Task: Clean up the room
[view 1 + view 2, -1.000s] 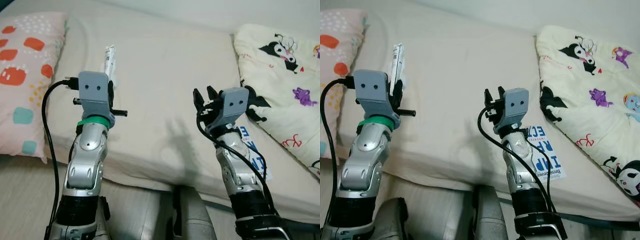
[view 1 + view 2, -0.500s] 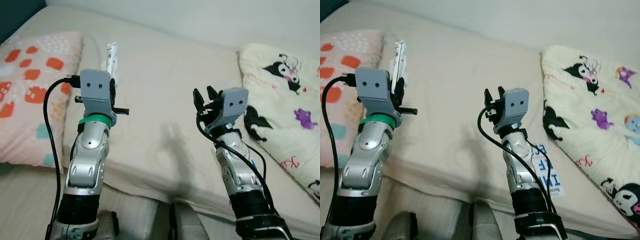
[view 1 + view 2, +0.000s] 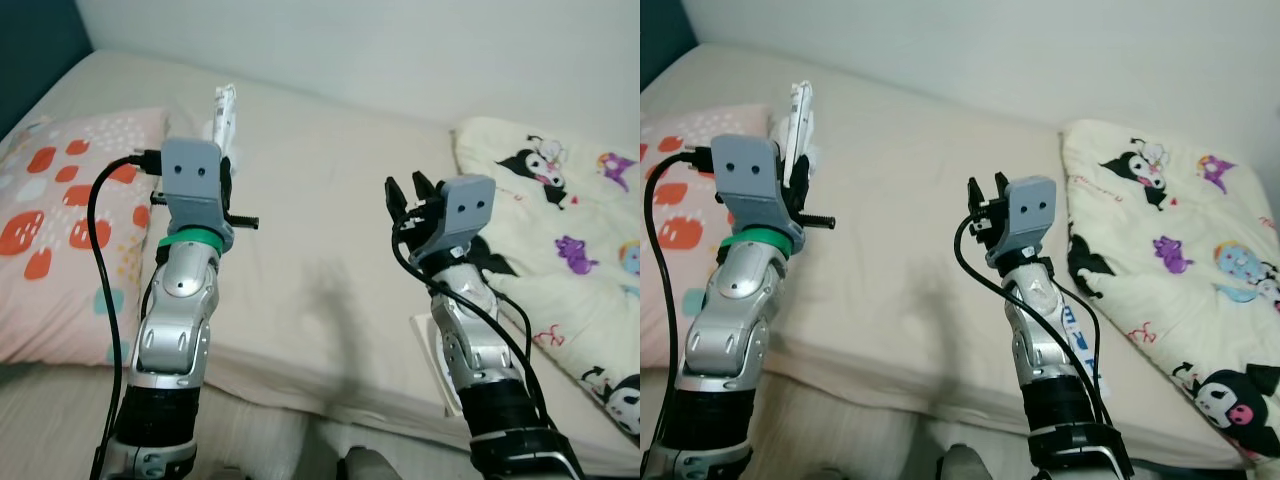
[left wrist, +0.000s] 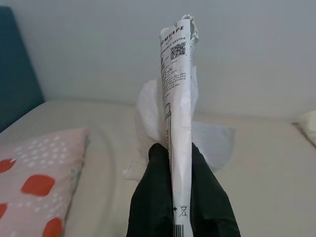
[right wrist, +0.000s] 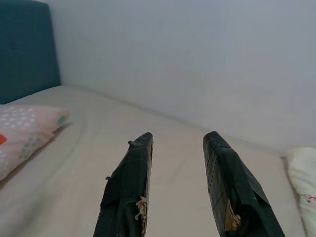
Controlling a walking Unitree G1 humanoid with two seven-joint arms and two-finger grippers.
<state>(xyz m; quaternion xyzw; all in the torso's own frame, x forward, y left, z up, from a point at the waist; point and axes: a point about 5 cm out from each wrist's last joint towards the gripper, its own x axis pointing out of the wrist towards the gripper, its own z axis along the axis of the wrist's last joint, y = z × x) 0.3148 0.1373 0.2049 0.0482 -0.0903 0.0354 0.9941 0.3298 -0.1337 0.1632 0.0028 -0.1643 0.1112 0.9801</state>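
Both arms raised, reaching forward about level; left hand pinched closed, right hand fingers spread apart.

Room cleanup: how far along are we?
Partly done. In hand: left gripper is shut on a white printed plastic wrapper with crumpled tissue, lifted above the beige bed. Right gripper is open, holding nothing. Left: bin the wrapper, and pick up the white-and-blue printed leaflet lying by the right arm.

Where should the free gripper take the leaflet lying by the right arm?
By the leaflet's free edge near the mattress side, from above: it lies flat, partly under the arm. The right gripper is open; the left gripper holds a wrapper.
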